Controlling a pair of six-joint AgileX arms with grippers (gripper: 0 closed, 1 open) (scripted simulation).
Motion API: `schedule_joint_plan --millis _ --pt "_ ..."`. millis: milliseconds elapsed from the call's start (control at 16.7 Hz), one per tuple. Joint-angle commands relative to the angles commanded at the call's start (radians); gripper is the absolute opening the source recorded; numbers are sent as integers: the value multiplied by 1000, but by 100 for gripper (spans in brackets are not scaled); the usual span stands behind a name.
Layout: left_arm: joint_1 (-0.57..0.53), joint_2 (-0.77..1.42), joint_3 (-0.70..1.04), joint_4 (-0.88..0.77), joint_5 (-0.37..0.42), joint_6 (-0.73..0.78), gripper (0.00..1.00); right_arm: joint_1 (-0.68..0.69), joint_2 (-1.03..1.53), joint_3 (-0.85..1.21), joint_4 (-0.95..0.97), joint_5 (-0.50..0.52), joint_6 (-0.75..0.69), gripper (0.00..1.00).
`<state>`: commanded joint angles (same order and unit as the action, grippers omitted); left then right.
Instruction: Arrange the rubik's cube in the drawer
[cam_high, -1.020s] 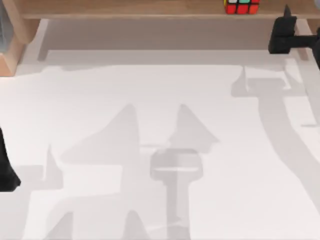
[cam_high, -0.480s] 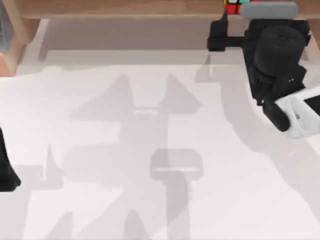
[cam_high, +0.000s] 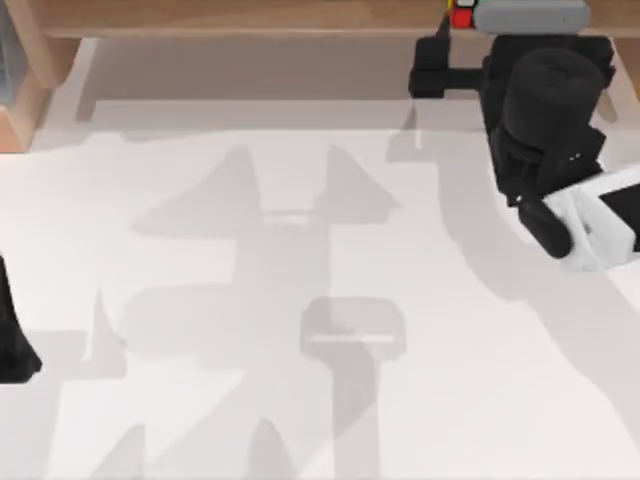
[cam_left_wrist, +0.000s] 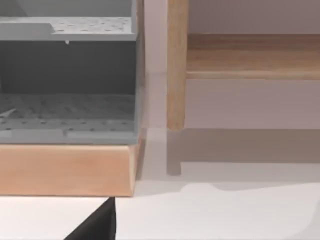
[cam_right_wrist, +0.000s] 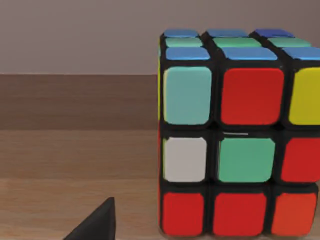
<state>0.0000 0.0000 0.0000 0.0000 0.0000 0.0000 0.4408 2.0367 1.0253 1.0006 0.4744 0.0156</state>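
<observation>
Our right gripper (cam_high: 440, 70) reaches over the counter (cam_high: 300, 300) to the wooden shelf (cam_high: 250, 15) at the far edge, where the rubik's cube (cam_right_wrist: 235, 135) sits just ahead, not yet gripped. We cannot tell how wide it stands. Our left arm (cam_high: 15, 330) stays parked at the counter's left, facing the grey drawer (cam_left_wrist: 67, 95), seemingly the cube's destination.

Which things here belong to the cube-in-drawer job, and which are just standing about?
Part of the job:
- black-framed rubik's cube with red, green and white stickers, on the wooden shelf
- right gripper, close beside the cube
- grey drawer unit

Standing about:
- left gripper, parked at the table's left edge
- white table
</observation>
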Motion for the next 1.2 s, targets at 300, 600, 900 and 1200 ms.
schedule_joint_plan --millis 300,600,900,1200 --pt "0 0 0 0 0 0 100 -31 90 152 -58 -30 -1 100" --pt "0 0 0 0 0 0 100 -55 151 257 -101 -53 -2 100" --pt "0 0 0 0 0 0 100 -55 151 257 -101 -53 -2 85" --pt "0 0 0 0 0 0 100 -55 151 257 -101 -53 -2 47"
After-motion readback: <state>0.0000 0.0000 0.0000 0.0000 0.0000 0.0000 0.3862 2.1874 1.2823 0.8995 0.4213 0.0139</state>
